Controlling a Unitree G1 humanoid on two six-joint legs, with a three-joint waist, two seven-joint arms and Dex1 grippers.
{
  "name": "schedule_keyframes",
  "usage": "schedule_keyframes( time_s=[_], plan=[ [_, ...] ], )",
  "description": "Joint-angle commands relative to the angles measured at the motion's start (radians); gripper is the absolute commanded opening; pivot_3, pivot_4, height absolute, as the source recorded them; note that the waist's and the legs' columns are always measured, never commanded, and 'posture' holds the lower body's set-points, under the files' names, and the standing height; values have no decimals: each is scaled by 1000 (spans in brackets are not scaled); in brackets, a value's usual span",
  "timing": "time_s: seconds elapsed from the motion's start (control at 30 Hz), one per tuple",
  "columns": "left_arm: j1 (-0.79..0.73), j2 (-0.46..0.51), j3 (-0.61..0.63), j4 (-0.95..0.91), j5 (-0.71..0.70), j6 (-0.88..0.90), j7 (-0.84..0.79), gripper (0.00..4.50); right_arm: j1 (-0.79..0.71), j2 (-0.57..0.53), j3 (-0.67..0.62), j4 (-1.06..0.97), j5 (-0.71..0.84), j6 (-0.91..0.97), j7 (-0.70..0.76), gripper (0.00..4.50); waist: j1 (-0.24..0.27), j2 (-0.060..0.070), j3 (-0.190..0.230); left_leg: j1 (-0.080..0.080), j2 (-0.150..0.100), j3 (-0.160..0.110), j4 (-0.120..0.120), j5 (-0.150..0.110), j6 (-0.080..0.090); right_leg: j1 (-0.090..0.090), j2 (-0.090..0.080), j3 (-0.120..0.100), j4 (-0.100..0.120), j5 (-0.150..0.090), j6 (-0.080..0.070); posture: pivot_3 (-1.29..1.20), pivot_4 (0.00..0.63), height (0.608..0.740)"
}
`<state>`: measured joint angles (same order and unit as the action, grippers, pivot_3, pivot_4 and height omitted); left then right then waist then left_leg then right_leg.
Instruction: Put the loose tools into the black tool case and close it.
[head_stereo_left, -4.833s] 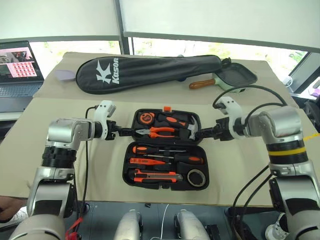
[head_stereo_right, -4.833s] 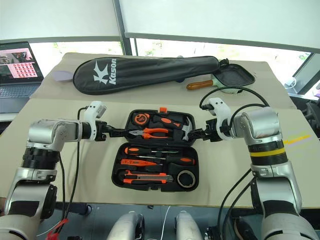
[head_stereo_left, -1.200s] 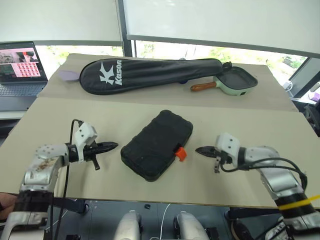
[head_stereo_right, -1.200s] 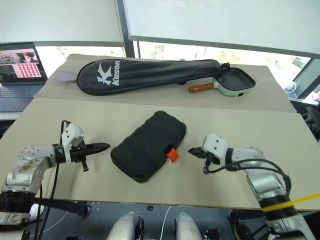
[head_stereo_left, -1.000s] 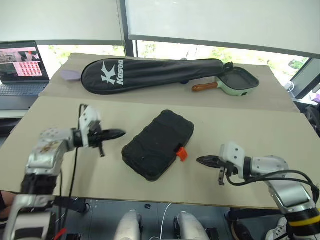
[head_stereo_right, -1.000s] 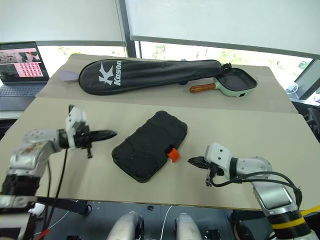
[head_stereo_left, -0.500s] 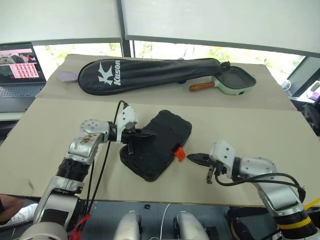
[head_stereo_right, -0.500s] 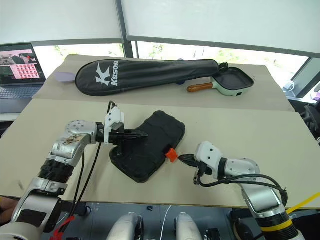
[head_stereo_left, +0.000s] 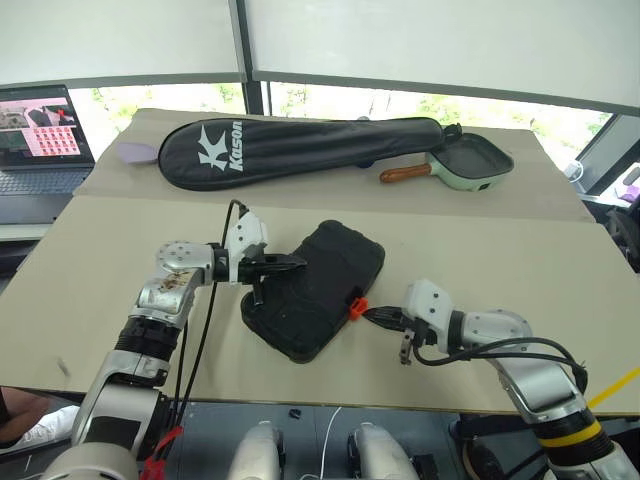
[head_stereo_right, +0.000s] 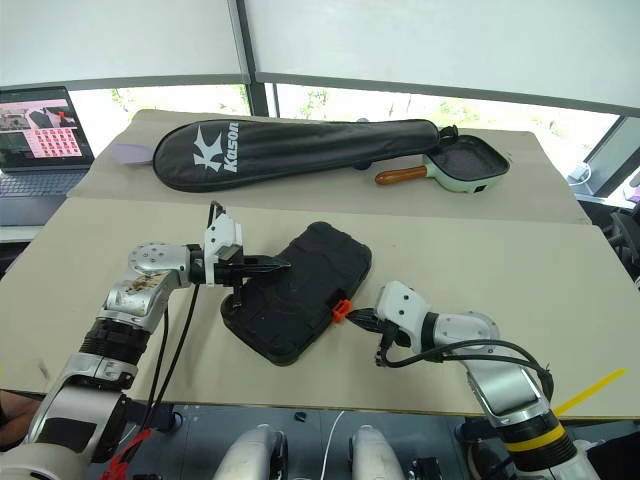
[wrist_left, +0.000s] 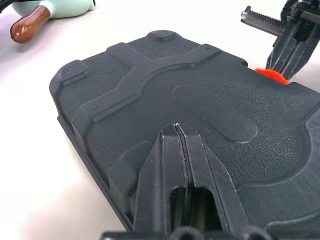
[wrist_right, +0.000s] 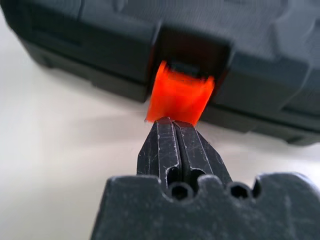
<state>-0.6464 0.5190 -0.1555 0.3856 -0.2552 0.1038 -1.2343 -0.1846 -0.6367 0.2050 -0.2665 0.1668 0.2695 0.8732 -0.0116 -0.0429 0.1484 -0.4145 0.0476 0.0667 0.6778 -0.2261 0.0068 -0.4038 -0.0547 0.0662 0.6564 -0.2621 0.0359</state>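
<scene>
The black moulded plastic tool case (head_stereo_left: 313, 289) lies closed and skewed on the beige table (head_stereo_left: 520, 250), on the robot's side of the long black Kason racket bag (head_stereo_left: 300, 146). The case's small orange latch (wrist_right: 180, 98) sticks out from its edge facing the right arm. The right pincer (wrist_right: 176, 131), fingers clenched together and holding nothing, has its tips against the lower edge of that latch. The left pincer (wrist_left: 179, 136), also clenched and empty, rests over the case's textured lid at the opposite side. A green pan with a wooden handle (head_stereo_left: 455, 164) sits beyond the case.
</scene>
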Motion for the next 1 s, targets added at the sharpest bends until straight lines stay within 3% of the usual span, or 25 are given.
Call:
schedule_keyframes(
  time_s=[0.03, 0.7, 1.0],
  plan=[
    [39, -2, -34, 9, 42, 9, -2, 27, -30, 3, -1, 2, 2, 2, 15, 0, 0, 0, 0, 0, 0, 0, 0, 0, 0, 0, 0, 0, 0, 0, 0, 0, 150, 740],
    [67, -6, -81, -131, 69, 117, 9, 27, -58, 63, -63, -47, 105, 32, 13, 0, -2, 0, 0, 0, 0, 0, 0, 0, 0, 0, 0, 0, 0, 0, 0, 0, 150, 740],
    [84, -6, -98, -192, 90, 175, 9, 27, -59, 68, -24, -1, 52, 40, -3, 0, -4, 2, -1, 1, 0, 0, -1, 0, 0, 0, 0, 0, 0, 0, 0, 0, 150, 740]
  ],
)
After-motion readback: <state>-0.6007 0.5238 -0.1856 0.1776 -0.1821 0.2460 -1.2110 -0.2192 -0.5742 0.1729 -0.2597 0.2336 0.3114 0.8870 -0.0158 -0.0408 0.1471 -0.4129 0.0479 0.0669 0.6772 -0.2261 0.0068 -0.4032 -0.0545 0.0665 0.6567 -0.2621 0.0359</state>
